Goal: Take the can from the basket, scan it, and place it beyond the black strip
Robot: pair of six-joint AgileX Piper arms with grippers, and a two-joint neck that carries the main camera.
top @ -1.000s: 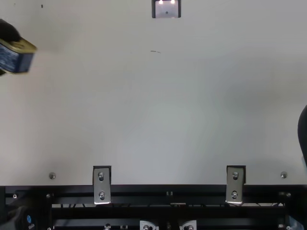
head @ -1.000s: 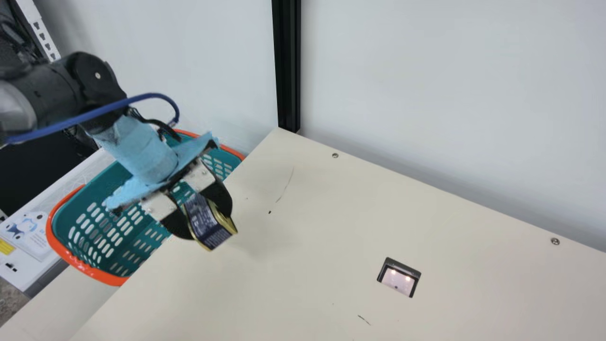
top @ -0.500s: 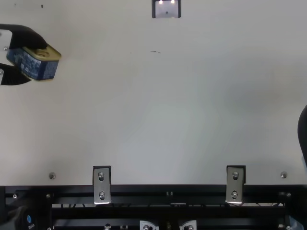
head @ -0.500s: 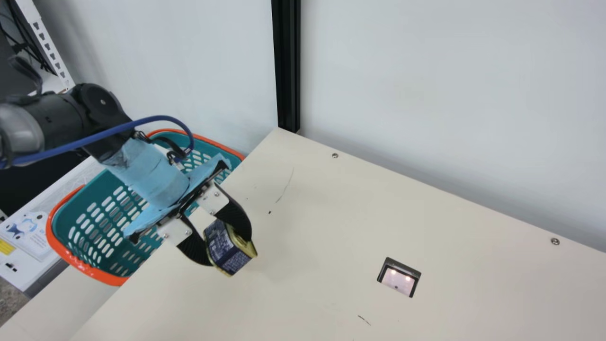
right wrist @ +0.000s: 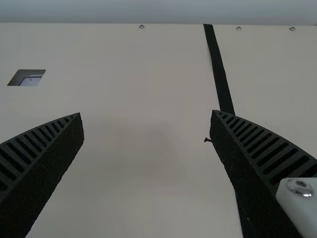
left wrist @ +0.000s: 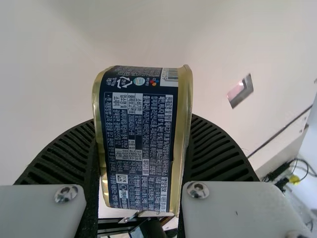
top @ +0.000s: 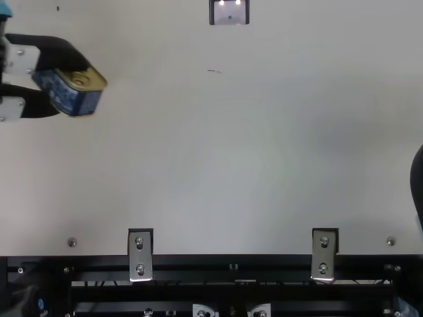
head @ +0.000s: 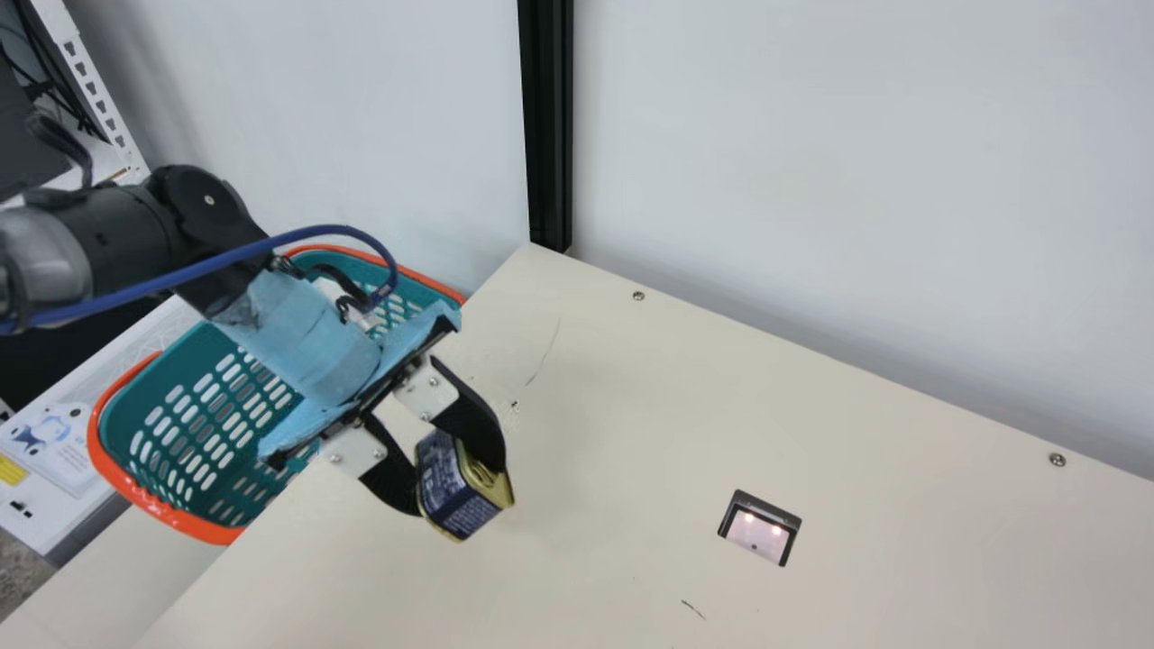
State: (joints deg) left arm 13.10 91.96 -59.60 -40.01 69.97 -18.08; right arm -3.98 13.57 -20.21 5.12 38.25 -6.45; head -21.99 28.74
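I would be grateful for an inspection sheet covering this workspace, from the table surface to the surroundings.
Surface: cream table with thin dark marks; black strip across it.
Job's things: can over the table; teal basket beside it; lit scanner window set into the top.
Clutter: printed sheet beside the basket.
Grippers: left gripper closed on the can; right gripper open.
Cables: blue cable looping along the left arm.
Surroundings: pale wall, black post.
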